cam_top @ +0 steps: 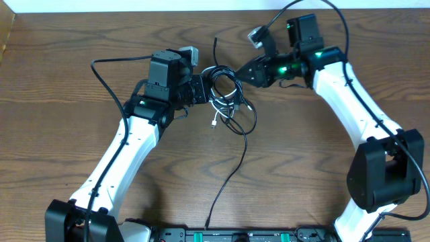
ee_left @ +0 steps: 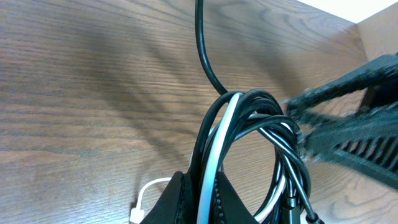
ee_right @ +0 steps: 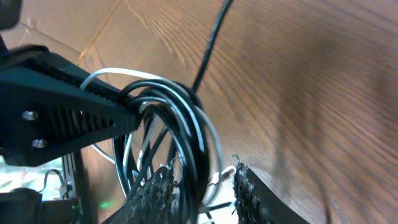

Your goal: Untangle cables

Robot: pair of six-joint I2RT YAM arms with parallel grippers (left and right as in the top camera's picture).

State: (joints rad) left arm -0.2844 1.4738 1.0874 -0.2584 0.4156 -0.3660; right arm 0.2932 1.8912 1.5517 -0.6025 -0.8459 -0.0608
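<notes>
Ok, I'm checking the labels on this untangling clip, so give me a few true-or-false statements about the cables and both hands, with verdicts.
1. The black cable and the white cable are looped together in one bundle. True.
2. Neither hand is at the bundle. False: the left hand pinches strands, and the right hand has its fingers either side of other strands, with a gap.
3. A long black tail runs from the bundle to the table edge at the bottom of the overhead view. True.
4. The white cable has the long tail. False: its plug end lies close beside the bundle.
</notes>
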